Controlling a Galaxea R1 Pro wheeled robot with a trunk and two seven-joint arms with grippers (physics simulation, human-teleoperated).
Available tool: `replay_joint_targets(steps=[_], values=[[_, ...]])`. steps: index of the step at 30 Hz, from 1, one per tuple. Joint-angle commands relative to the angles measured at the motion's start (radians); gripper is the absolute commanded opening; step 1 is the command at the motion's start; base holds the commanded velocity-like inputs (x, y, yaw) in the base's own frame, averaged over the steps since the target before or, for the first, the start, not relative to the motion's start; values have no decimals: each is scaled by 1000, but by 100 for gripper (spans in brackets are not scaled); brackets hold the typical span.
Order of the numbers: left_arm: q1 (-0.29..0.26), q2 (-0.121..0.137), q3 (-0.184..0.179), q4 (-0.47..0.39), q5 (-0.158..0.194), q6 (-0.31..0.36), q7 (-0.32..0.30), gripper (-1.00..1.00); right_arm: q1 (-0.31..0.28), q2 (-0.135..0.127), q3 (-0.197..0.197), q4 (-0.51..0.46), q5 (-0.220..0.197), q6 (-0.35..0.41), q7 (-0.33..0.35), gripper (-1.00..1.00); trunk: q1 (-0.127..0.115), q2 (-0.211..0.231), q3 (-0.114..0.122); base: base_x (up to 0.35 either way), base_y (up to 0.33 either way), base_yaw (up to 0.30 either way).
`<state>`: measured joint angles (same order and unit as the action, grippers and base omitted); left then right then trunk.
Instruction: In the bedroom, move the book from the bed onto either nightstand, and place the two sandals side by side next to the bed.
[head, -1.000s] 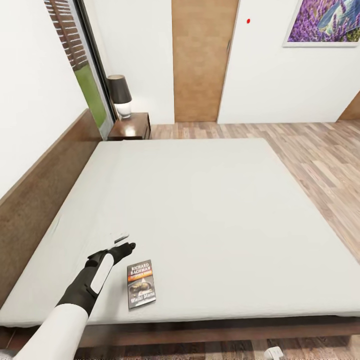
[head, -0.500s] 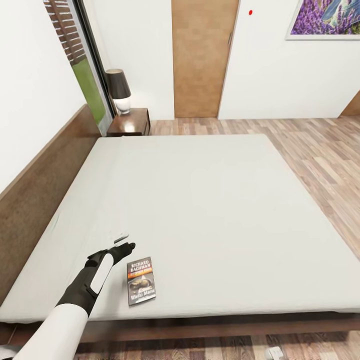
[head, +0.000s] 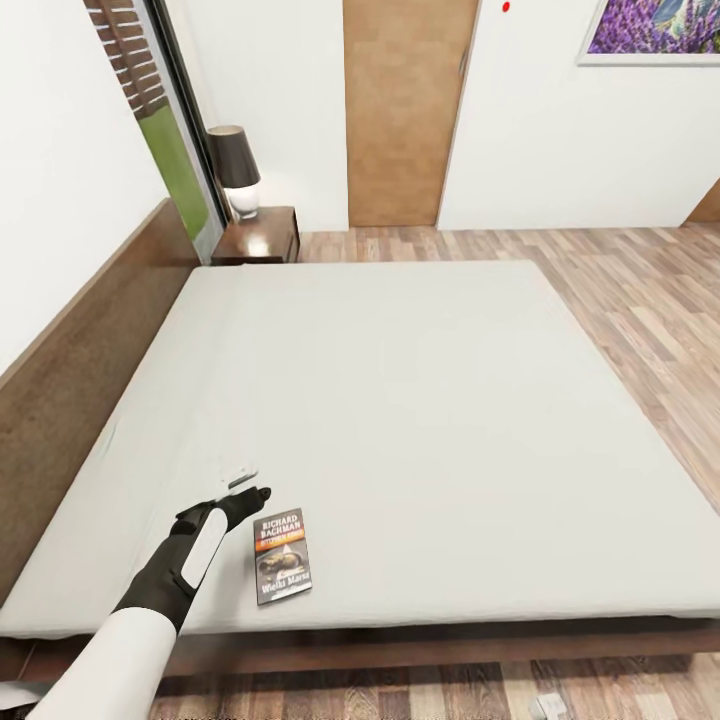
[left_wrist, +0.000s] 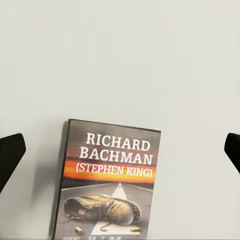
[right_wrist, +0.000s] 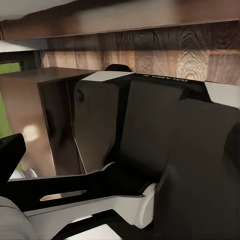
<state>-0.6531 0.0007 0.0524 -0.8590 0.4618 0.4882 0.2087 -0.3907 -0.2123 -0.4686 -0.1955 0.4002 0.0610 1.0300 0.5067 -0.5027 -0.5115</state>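
Bed (head: 420, 420): off-white mattress on a dark wooden frame; headboard along the side toward the nightstand.
Book (head: 283, 554): 1 paperback lying flat, cover up, on the bed close to its near edge, toward the headboard end; in the left wrist view (left_wrist: 111, 180) the title "RICHARD BACHMAN" reads above an orange band and a boot picture.
Left gripper (head: 243, 483): hovers above the bed just beside the book, on its headboard side; not touching it; jaws spread wide, 2 dark fingertips (left_wrist: 11, 156) at opposite edges of the wrist view with the book between them.
Right gripper: cannot tell its state; its wrist view gives dark robot bodywork and wood.
Nightstand (head: 262, 237): beyond the far corner of the bed at the headboard side; carries 1 lamp (head: 236, 170) with a dark shade.
Sandals: not located.
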Motion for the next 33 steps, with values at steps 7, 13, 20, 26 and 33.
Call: replay_joint_targets(steps=[7,13,20,26,33], values=[[0,-1,0,4,11,3,8,100,0,1,-9,-1,6,6,5,100,0,-1,-12,0,0,0],[0,-1,0,4,11,3,8,100,0,0,-9,0,6,6,5,100,0,-1,-22,0,0,0],[0,0,0,4,11,2,8,100,0,1,-9,0,6,6,5,100,0,-1,-33,0,0,0],[0,-1,0,4,11,1,7,100,0,1,-9,-1,6,6,5,100,0,-1,-42,0,0,0],[0,-2,-1,2,12,0,6,100,0,1,-9,-1,6,6,5,100,0,-1,-48,0,0,0]])
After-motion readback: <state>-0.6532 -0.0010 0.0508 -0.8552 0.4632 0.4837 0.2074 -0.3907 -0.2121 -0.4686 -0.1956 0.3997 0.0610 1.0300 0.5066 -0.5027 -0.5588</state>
